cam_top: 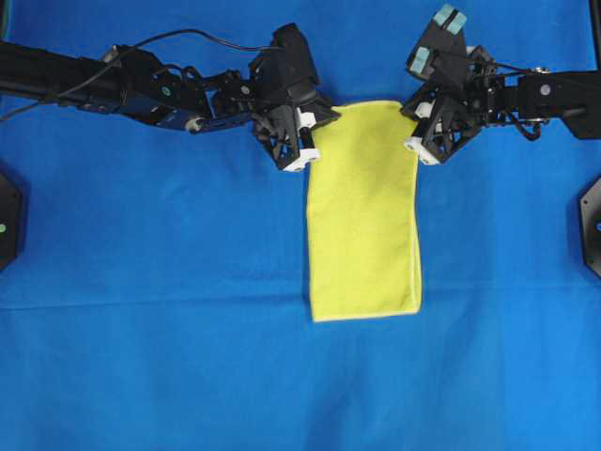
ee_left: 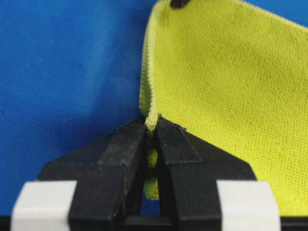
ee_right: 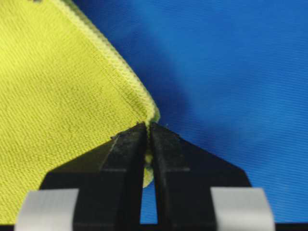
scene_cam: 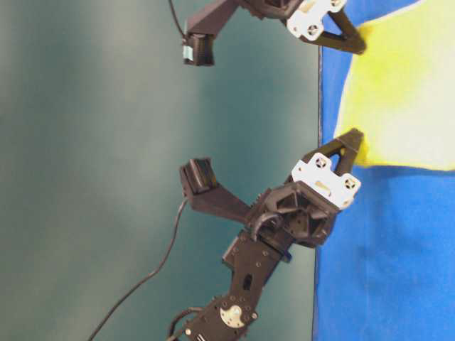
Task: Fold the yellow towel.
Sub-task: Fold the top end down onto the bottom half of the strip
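The yellow towel (cam_top: 364,221) lies on the blue table as a tall, narrow rectangle, doubled over. My left gripper (cam_top: 322,120) is shut on its far left corner. My right gripper (cam_top: 413,120) is shut on its far right corner. In the left wrist view the towel's hem (ee_left: 150,91) runs up from between the black fingers (ee_left: 126,144), and yellow cloth shows in the slot behind the tips of the left gripper (ee_left: 151,124). In the right wrist view the right gripper (ee_right: 147,126) pinches the towel (ee_right: 57,120) at its very corner.
A blue cloth (cam_top: 141,357) covers the whole table. Black mounts sit at the left edge (cam_top: 7,221) and the right edge (cam_top: 593,221). The table-level view shows the table's edge (scene_cam: 318,213) against a teal wall, with arm cables hanging there.
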You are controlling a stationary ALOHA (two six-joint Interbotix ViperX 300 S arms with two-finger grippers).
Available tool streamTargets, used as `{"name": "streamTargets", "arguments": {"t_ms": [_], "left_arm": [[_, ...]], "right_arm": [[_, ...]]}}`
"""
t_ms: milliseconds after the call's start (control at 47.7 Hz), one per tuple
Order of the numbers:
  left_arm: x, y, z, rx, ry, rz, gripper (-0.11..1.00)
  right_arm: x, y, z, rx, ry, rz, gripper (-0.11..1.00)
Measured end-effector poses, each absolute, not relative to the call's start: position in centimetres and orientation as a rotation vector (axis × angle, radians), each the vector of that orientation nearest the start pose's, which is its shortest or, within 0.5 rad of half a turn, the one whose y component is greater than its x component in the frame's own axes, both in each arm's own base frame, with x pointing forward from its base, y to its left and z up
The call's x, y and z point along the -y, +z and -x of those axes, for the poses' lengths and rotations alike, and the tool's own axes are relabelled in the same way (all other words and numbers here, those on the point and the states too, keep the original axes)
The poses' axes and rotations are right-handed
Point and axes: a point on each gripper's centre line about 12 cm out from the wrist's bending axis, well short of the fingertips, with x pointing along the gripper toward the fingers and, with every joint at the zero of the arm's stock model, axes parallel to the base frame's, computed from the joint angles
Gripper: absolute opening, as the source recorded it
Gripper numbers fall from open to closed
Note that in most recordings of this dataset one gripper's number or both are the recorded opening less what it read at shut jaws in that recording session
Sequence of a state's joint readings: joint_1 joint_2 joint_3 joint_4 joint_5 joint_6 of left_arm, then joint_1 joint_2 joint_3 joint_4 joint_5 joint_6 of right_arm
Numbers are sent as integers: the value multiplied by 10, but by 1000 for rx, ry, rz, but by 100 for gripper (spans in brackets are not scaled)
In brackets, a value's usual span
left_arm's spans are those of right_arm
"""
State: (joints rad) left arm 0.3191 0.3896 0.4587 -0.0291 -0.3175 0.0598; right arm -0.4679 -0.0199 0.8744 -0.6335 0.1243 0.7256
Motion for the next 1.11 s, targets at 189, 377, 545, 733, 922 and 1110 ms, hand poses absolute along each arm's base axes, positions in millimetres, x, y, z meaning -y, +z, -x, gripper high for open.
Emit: {"name": "streamTargets", "arguments": {"t_ms": [189, 377, 545, 733, 922, 1110], "left_arm": [[-154, 99, -445, -535, 323, 54, 3], [-149, 111, -442, -535, 314, 51, 3], [-125, 133, -440, -533, 266, 37, 3], [-78, 149, -435, -533, 169, 12, 3], [-22, 148, -429, -548, 51, 0, 3], [26, 142, -428, -563, -49, -2, 3]], "right_arm": [[155, 110, -279, -911, -556, -273, 4], [150, 119, -278, -884, -551, -274, 4], [126, 145, -277, -833, -520, -260, 4], [84, 164, -270, -827, -457, -269, 4], [40, 163, -270, -860, -380, -313, 4], [4, 157, -271, -913, -332, -334, 4]]}}
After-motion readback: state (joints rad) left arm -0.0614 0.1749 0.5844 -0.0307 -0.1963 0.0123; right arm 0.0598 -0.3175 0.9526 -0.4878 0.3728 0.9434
